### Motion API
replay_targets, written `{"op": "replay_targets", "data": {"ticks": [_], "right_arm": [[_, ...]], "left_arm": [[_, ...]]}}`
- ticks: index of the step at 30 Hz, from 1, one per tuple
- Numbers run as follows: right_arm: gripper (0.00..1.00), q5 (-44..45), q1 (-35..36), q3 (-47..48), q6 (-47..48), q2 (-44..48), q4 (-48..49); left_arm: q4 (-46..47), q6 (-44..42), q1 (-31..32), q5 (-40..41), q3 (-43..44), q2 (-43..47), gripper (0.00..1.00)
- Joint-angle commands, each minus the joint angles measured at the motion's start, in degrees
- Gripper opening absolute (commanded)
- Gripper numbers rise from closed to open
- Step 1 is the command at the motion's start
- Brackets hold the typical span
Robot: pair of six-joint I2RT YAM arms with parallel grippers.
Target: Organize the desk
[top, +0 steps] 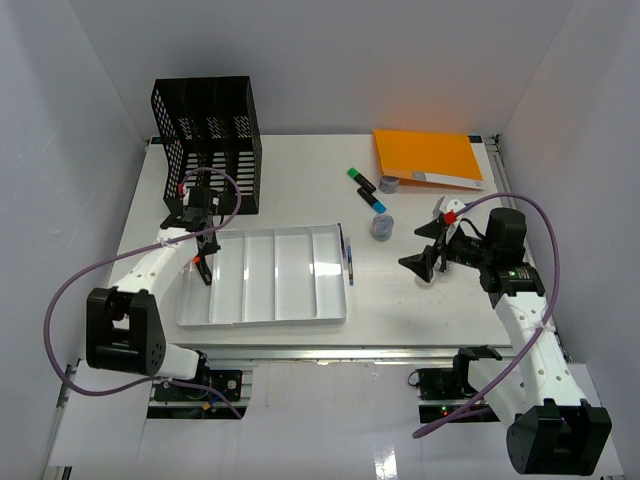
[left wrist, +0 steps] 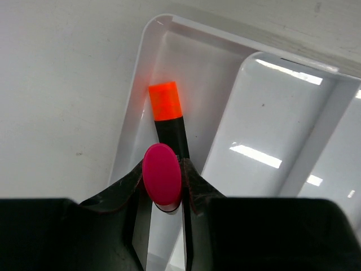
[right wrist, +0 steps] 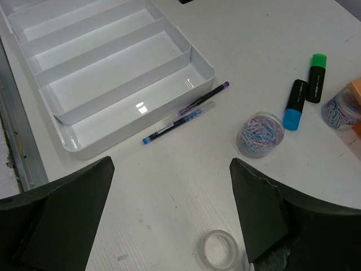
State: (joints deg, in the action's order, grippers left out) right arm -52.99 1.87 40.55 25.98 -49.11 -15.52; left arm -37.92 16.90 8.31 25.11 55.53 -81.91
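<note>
Desk (top: 400, 300) holds white tray (top: 262, 322); left gripper (top: 205, 265) clamps pink-capped marker (left wrist: 169, 127) at tray's leftmost compartment; right gripper (top: 422, 250) spread wide, holding nothing.

Readable text: none in any view.
Folder label (top: 445, 178), beyond the right gripper (top: 425, 247): white strip, print too small to read.

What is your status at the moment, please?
Left gripper shut on pink marker, over tray's end compartment. Right gripper open, hovering. Desk has pens, highlighters, clip jars loose. Nothing blocking the tray.
</note>
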Motion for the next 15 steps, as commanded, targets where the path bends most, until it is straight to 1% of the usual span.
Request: {"op": "replay_targets", "data": {"ticks": [1,2,3,4,6,8,10,13,15], "right_arm": [[0.90,-0.24,-0.56,-0.39,0.04,-0.26,-0.04],[0.90,-0.33,-0.68,-0.45,0.04,-0.48,-0.04],[0.90,-0.36,-0.73,-0.47,0.04,-0.67,-0.04],[0.90,-0.64,-0.70,-0.52,0.32,-0.98,-0.11],[0.90,-1.50,-0.64,-0.63,1.23,-1.78,-0.40],[0.90,-2.59,-0.64,-0.46,2.98,-2.89,-1.63],[0.90,-3.18,-0.64,-0.30,4.40,-3.96,-2.00],[0.90,-2.02,0.02,1.78,6.72,-7.69,-2.64],[0.90,-0.69,1.19,5.83,8.25,-11.68,-4.62]], "left_arm": [[1.23,-0.42,-0.36,3.00,-0.96,-1.96,0.27],[1.45,-0.26,-0.39,2.68,-1.35,-2.34,0.42],[1.53,-0.21,-0.40,2.40,-1.47,-2.41,0.47],[1.76,-0.16,-0.40,2.11,-1.78,-2.01,0.54],[2.44,-0.03,-0.40,1.41,-2.63,-0.83,0.73],[2.85,-0.03,-0.40,-0.04,-2.88,1.02,0.78],[2.94,0.04,-0.40,-2.01,-2.75,2.79,0.79],[3.51,0.23,-0.40,-9.35,-2.52,6.53,0.83],[5.50,0.14,-0.23,-16.01,-3.29,9.64,0.84]]}}
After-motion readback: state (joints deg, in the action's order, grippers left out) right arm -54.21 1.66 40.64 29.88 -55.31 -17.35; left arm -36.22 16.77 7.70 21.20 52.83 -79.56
